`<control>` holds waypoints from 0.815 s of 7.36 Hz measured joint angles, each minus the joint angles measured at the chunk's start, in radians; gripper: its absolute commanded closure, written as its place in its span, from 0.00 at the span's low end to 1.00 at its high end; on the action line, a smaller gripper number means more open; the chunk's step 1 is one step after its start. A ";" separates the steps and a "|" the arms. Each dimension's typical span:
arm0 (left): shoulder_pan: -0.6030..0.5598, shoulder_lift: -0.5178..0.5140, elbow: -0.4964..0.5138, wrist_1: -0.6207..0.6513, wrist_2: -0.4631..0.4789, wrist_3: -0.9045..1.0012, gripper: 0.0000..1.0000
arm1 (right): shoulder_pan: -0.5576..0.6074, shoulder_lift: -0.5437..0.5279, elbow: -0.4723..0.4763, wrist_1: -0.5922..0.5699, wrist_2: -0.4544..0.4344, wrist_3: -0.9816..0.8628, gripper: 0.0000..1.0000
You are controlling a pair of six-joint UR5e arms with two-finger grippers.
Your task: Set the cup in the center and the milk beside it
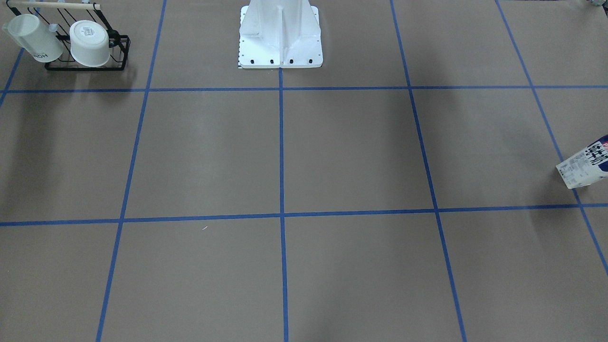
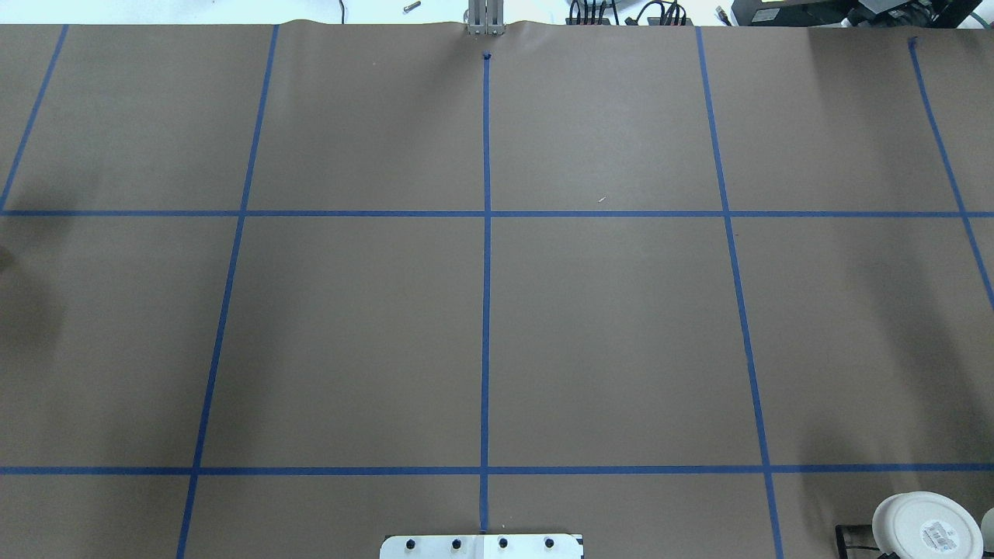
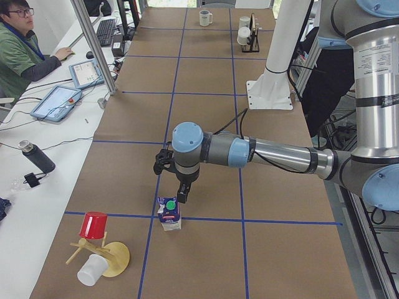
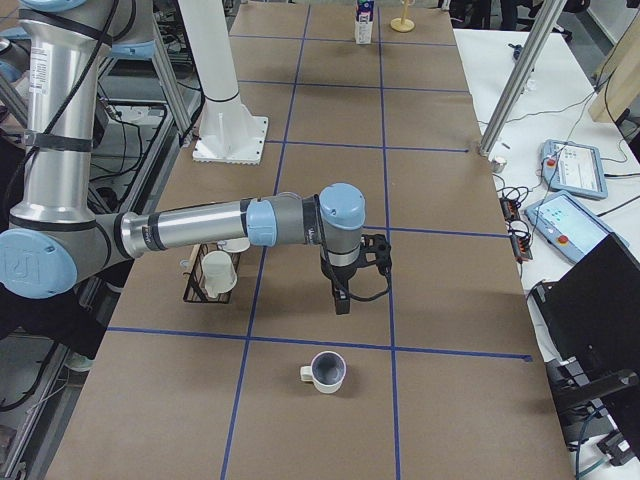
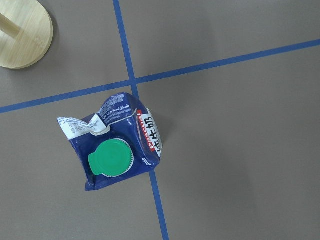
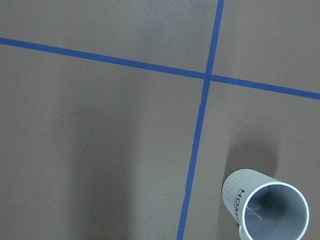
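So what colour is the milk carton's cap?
Green; the cap shows best in the left wrist-mounted view.

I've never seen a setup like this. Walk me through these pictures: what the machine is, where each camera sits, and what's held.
It is a robot with two arms at a brown table gridded in blue tape. Two cameras look down on it, two look along it from either end, and one rides on each wrist. The left hand hangs above the milk; the right hand hangs near the cup. Nothing looks held: both stand on the table. A rack holds two more cups.
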 measured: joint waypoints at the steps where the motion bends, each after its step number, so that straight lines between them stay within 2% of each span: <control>1: 0.000 0.000 -0.003 0.000 0.000 -0.001 0.01 | 0.000 0.000 0.003 0.000 0.000 0.000 0.00; 4: -0.001 -0.006 -0.041 0.000 0.005 -0.003 0.01 | 0.000 0.005 0.045 0.001 -0.002 0.001 0.00; 6: -0.001 -0.067 -0.043 -0.007 0.009 -0.005 0.01 | 0.000 0.030 0.089 0.002 -0.005 0.009 0.00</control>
